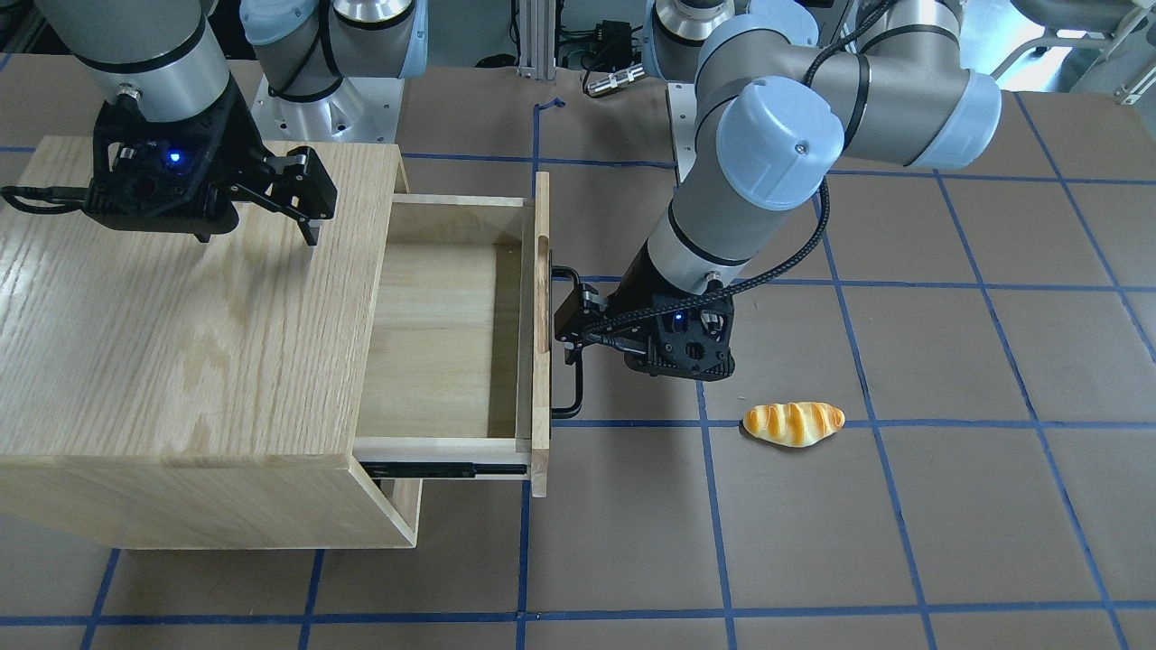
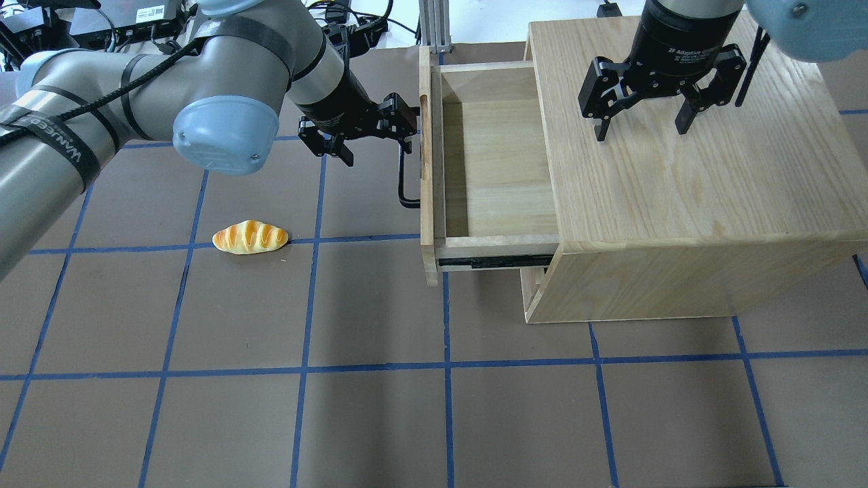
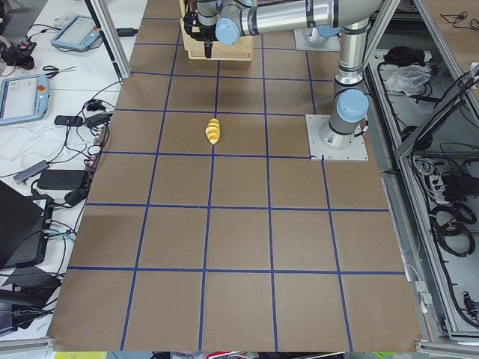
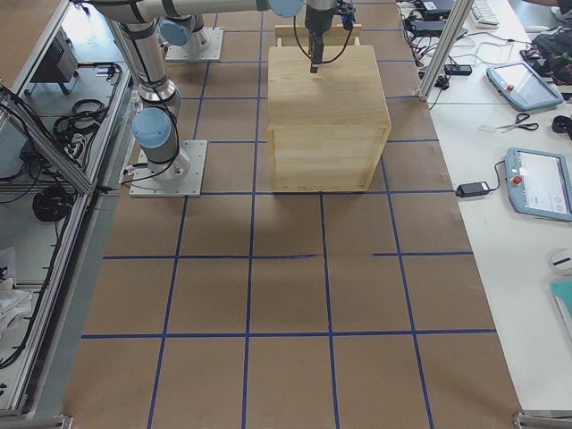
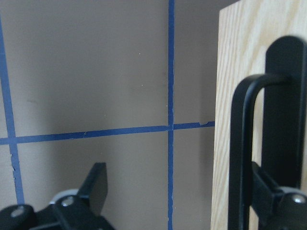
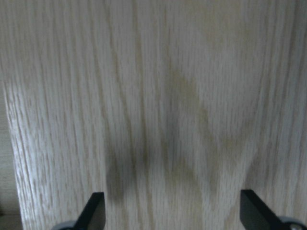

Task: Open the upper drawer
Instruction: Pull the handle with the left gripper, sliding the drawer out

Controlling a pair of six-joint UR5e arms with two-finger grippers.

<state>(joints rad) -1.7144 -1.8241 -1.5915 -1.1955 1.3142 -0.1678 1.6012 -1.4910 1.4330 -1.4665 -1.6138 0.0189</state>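
We've got the wide, shallow light-wood upper drawer (image 2: pixel 428 203) sticking well out of the boxy oak-grain wooden cabinet (image 2: pixel 678 203). Its flat front panel stands far off the cabinet's front edge, and the thin black metal slide rail (image 2: pixel 495 261) shows along the drawer's near side. The rear of the drawer box is tucked under the cabinet's top edge.

The left tool (image 2: pixel 374 141) is moving right at the front panel with its jaws spread wide, not pinching anything. In the left wrist view the long black metal bar handle (image 5: pixel 240 143) runs between the fingers (image 5: pixel 96 184), right up against the one on the drawer side. The other finger hangs out over the brown counter with blue tape grid lines (image 2: pixel 373 420).

The right tool (image 2: pixel 642 125) hovers over the cabinet top, set back from the edge the drawer comes out of. Its jaws are wide apart too, with nothing in them.

On the handle side, a small yellow-orange striped bread roll (image 2: pixel 249 238) lies on the counter, well apart from the front panel and out past the left tool.
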